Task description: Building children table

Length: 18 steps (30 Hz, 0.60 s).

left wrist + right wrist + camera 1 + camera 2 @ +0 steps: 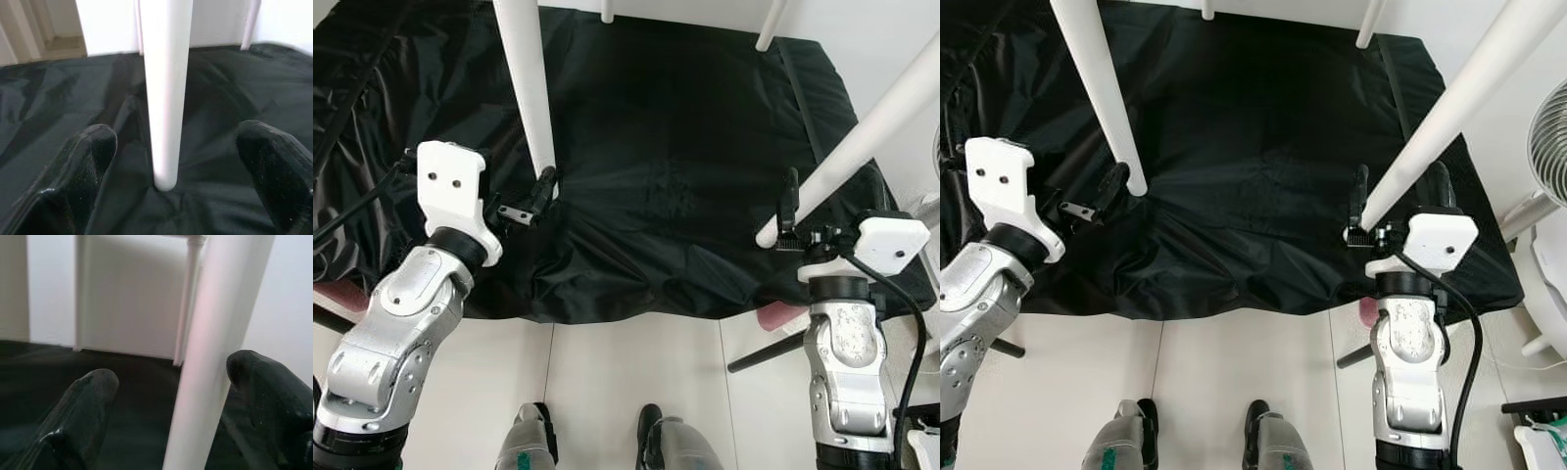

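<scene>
Below, spread across the middle of the head views: a wrinkled black fabric sheet (666,176), glossy at the upper left, draped over a low surface above a pale tiled floor (636,372). Standing on it, four round white table legs. Left front white leg (527,78) running from the top edge down to a rounded foot at centre left, planted on the cloth. Right front white leg (862,137) slanting from the upper right corner down to a foot at centre right. Two further white legs (771,24) just visible along the top edge, far side of the sheet.

Left gripper (533,201) at centre left, fingers spread, black fingertips (93,147) on either side of the left front leg's foot without touching it, seen plainly in the left wrist view. Silver left arm (401,333) with white wrist block rising from the lower left corner.

Right gripper (795,220) at centre right, fingers likewise parted around the right front leg; one black pad (259,377) very close to the leg, contact not certain. Silver right arm (847,372) rising from the lower right, black cable (911,333) looping beside it.

At the right edge of the right eye view, part of a white fan grille (1547,142). At the bottom centre, the robot's own feet (651,441).
</scene>
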{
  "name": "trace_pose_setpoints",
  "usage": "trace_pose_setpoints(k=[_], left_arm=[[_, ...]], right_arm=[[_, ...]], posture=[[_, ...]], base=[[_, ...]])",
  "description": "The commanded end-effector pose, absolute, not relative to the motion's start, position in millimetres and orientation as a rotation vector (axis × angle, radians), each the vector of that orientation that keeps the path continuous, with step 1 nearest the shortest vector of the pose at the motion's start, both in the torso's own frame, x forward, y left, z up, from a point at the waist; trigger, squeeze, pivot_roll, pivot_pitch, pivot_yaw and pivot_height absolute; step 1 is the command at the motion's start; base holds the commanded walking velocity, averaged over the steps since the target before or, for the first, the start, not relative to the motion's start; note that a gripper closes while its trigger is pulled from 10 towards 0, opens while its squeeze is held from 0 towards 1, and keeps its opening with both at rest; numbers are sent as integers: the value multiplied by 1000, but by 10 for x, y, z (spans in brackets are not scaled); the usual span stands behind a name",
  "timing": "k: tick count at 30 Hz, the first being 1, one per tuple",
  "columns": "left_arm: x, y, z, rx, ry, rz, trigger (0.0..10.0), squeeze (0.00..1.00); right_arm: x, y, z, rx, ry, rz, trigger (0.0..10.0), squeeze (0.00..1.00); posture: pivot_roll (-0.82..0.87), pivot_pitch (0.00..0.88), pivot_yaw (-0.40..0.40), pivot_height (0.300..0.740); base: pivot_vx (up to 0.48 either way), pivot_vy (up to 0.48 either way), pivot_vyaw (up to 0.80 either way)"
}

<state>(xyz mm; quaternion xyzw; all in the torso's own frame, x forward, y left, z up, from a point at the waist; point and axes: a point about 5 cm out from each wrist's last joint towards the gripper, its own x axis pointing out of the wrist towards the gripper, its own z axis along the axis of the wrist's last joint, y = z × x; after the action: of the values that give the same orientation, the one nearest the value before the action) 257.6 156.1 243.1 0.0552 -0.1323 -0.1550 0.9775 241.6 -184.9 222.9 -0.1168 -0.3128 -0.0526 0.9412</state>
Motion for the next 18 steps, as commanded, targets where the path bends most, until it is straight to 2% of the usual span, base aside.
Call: trace_pose_setpoints(k=[1, 5, 10, 14, 16, 18], left_arm=[[2536, 1475, 2343, 136, -245, -436, 10000, 0], [2520, 1474, 2286, 132, -232, -436, 10000, 0], [2474, 1464, 2095, 109, -179, -468, 10000, 0], [2404, 1432, 1861, 100, -124, -535, 10000, 0], [2397, 1427, 1830, 105, -119, -541, 10000, 0], [2405, 1411, 1699, 76, -96, -554, 10000, 0]], right_arm=[[2365, -1821, 2220, -252, -650, -90, 10000, 0], [2355, -1804, 2182, -263, -638, -71, 10000, 0], [2361, -1695, 1980, -301, -569, 76, 10000, 0], [2391, -1611, 1770, -331, -503, 230, 10000, 0], [2400, -1610, 1740, -331, -492, 243, 10000, 0], [2441, -1597, 1664, -344, -482, 267, 10000, 0]], posture=[[119, 248, -8, 740], [120, 248, -9, 740], [126, 227, -31, 740], [122, 190, -49, 740], [122, 190, -49, 740], [121, 148, -48, 740]], base=[[0, 0, 0], [0, 0, 0], [0, 0, 0], [0, 0, 0], [0, 0, 0], [0, 0, 0]])
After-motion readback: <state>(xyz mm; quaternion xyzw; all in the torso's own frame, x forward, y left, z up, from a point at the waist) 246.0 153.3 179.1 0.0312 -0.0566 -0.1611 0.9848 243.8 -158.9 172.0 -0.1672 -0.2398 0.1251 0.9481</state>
